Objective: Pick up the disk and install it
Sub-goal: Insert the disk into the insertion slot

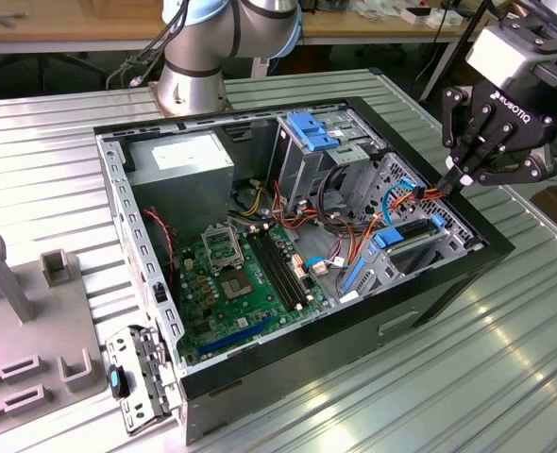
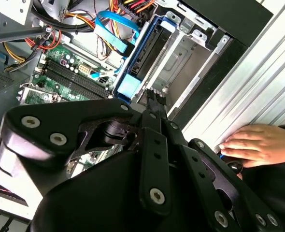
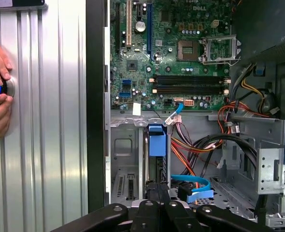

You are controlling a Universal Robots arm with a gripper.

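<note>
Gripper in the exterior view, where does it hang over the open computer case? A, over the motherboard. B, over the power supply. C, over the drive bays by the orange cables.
C: the gripper hangs over the drive bays, right beside the orange cables, far from the board.

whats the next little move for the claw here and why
Probably open the claw. It hangs shut, with nothing visibly in it, above the drive bay, while the disk stands on edge in that bay just below it, blue rail showing. Shut, it cannot take the disk's edge. I cannot tell whether the disk is fully seated.
</note>
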